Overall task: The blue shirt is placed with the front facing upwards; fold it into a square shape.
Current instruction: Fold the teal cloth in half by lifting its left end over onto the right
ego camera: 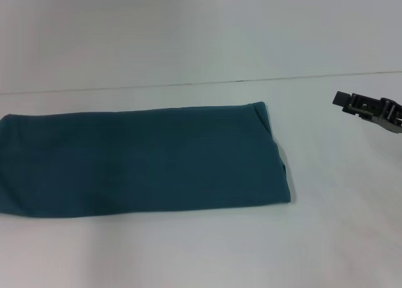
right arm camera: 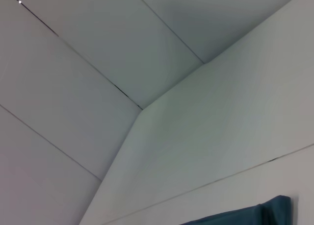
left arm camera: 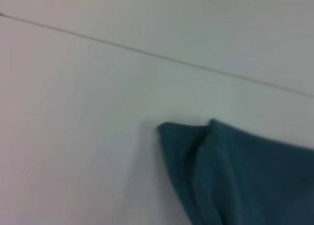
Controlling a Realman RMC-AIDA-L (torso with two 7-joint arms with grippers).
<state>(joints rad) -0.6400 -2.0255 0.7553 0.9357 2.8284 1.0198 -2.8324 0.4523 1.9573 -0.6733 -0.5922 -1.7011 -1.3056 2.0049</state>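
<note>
The blue shirt (ego camera: pixel 144 159) lies flat on the white table as a long folded band. It runs from the left edge of the head view to a little past the middle, and no lettering shows. One folded corner of the shirt (left arm camera: pixel 235 176) shows in the lower right of the left wrist view, and a small corner of the shirt (right arm camera: pixel 274 210) shows in the right wrist view. My right gripper (ego camera: pixel 342 101) hovers to the right of the shirt's far right corner, apart from the cloth and holding nothing. My left gripper shows in no view.
The white table (ego camera: pixel 201 256) extends in front of and to the right of the shirt. A thin seam (ego camera: pixel 188 84) crosses the surface behind the shirt. White wall panels (right arm camera: pixel 98 63) rise beyond the table.
</note>
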